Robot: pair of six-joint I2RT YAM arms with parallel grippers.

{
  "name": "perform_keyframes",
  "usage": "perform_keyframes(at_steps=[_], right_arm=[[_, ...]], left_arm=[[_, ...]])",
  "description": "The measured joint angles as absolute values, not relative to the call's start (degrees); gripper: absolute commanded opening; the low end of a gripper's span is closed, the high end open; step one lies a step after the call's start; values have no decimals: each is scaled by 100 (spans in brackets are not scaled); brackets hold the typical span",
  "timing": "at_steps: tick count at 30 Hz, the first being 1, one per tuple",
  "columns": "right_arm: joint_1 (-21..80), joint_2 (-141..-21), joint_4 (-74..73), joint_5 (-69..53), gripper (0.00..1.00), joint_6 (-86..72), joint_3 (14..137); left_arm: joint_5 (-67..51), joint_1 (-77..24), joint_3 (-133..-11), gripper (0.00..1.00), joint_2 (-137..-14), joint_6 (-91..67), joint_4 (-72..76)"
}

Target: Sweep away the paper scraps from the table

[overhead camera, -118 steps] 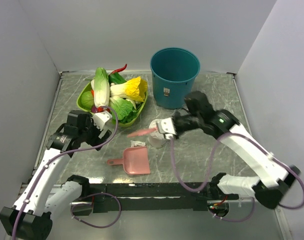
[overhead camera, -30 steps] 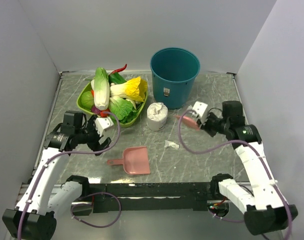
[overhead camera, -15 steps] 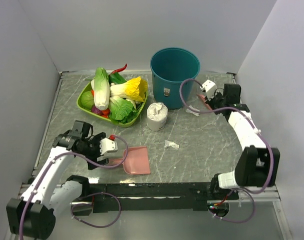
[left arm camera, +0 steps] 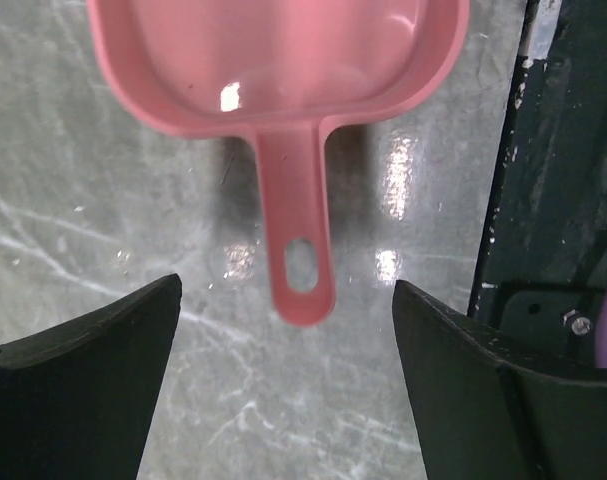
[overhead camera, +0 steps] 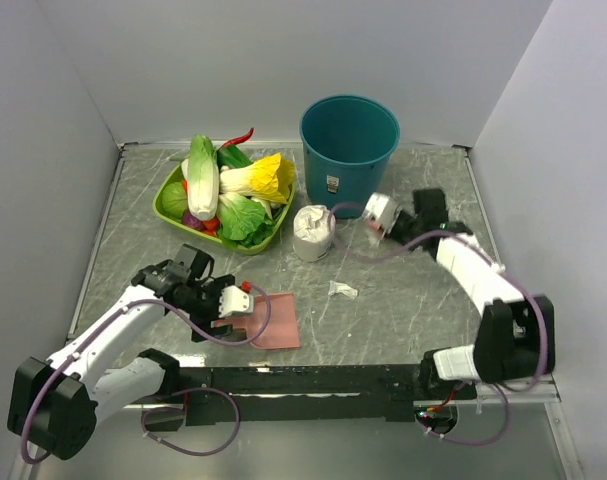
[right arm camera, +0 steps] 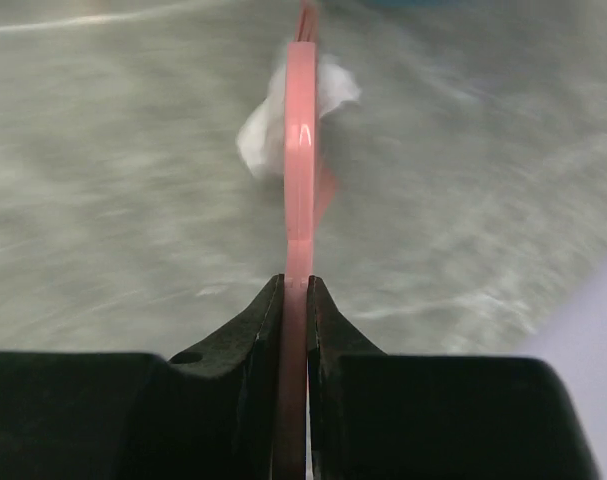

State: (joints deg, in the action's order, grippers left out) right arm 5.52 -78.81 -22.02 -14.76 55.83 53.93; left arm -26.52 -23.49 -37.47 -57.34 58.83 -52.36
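Note:
One white paper scrap point(overhead camera: 341, 290) lies on the grey marble table point(overhead camera: 403, 300) right of the pink dustpan point(overhead camera: 274, 320). My left gripper point(overhead camera: 233, 305) is open and low over the table. In the left wrist view the dustpan's handle point(left arm camera: 301, 240) lies between and just ahead of my open fingers point(left arm camera: 93, 350), untouched. My right gripper point(overhead camera: 383, 222) is in front of the teal bucket, shut on a thin pink brush point(right arm camera: 299, 140) seen edge-on. A second paper scrap point(right arm camera: 258, 130) lies right behind the brush's tip.
A white tissue roll point(overhead camera: 313, 232) stands left of the right gripper. The teal bucket point(overhead camera: 349, 140) stands at the back. A green tray point(overhead camera: 169, 203) of vegetables sits at the back left. The black base rail point(left arm camera: 563, 200) runs close to the dustpan handle.
My left gripper has moved right and now straddles the dustpan handle. My right arm has swung from the back right corner leftward and down in front of the bucket, brush still held.

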Motion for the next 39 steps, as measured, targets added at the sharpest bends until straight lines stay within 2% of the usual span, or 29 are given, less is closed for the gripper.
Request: perform_keyframes(at_steps=[5, 9, 16, 23, 26, 27, 30, 32, 39], right_arm=[[1861, -6383, -3345, -1693, 0, 5433, 4753], [2351, -5468, -4023, -1892, 0, 4768, 4884], [2338, -5424, -4292, -1435, 0, 3653, 5295], [2244, -5983, -4062, -471, 0, 1863, 5378], [2209, -6193, -4045, -338, 0, 1323, 5468], [2209, -6252, -4021, -318, 0, 1188, 5489], [2209, -6355, -3970, -261, 0, 858, 5507], [2209, -6394, -3944, -246, 0, 696, 5507], [2224, -6659, -3848, -191, 0, 454, 5507]], left_arm=[[-2563, -2506, -3625, 86, -5795, 5645, -4974], [-2556, -2512, -3623, 86, -5872, 5568, -4821], [-2576, -2606, -3605, 83, -5992, 5457, -4600], [-2609, -2818, -3605, 79, -6335, 5474, -4611], [-2556, -2934, -3605, 70, -6403, 5441, -4506], [-2543, -2969, -3601, 62, -6427, 5417, -4449], [-2495, -3044, -3577, 48, -6466, 5321, -4263], [-2436, -3085, -3551, 42, -6466, 5240, -4156], [-2078, -3218, -3691, 14, -6589, 4851, -4226]])
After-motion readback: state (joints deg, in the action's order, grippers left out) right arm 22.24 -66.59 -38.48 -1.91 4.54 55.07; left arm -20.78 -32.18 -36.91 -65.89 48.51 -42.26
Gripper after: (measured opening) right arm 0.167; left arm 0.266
